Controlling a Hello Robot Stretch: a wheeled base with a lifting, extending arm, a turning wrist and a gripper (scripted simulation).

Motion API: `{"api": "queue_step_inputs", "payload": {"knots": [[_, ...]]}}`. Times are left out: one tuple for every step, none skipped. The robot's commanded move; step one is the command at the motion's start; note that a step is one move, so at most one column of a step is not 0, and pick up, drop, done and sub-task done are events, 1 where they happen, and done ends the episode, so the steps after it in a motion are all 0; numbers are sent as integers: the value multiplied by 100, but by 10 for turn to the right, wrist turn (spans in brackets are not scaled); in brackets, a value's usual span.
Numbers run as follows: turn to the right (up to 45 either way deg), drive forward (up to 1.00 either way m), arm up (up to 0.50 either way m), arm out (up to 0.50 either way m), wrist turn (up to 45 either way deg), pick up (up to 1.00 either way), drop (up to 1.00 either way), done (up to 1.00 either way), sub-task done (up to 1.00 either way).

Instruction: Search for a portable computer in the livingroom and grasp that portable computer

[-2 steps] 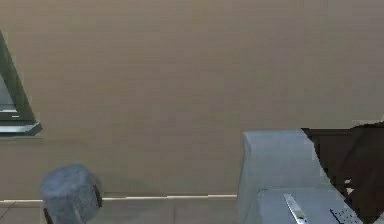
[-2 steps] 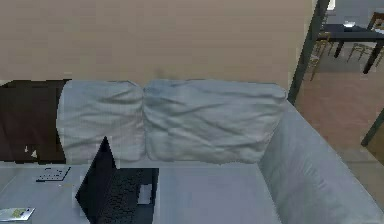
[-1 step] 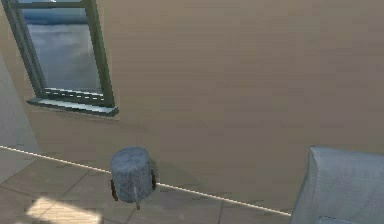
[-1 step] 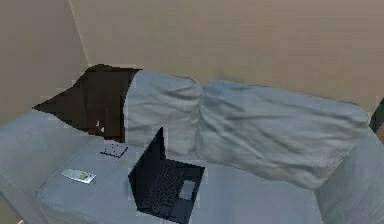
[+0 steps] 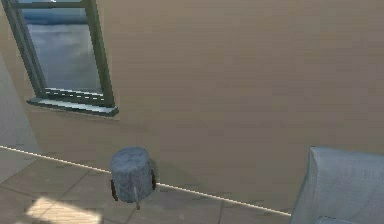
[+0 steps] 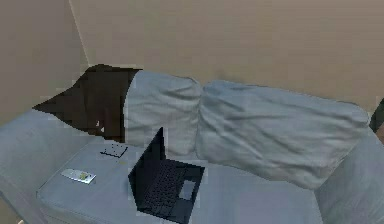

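An open black laptop (image 6: 165,180) lies on the seat of a pale blue-grey sofa (image 6: 270,130) in the arm side view, low and left of the middle. Its screen stands upright and tilts toward the view's left. Its keyboard half points toward the view's right.
A dark brown throw (image 6: 95,98) drapes the sofa's left end. Two small flat items, a grey one (image 6: 114,150) and a white one (image 6: 78,177), lie on the seat. The forward view has a beige wall, a green-framed window (image 5: 65,55), a small grey round stool (image 5: 132,174) and the sofa's arm (image 5: 340,190).
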Motion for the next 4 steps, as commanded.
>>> {"api": "queue_step_inputs", "payload": {"knots": [[0, 0, 4, 0, 0, 0, 0, 0, 0], [0, 0, 0, 18, 0, 0, 0, 0, 0], [0, 0, 0, 0, 450, 0, 0, 0, 0], [0, 0, 0, 0, 450, 0, 0, 0, 0]]}}
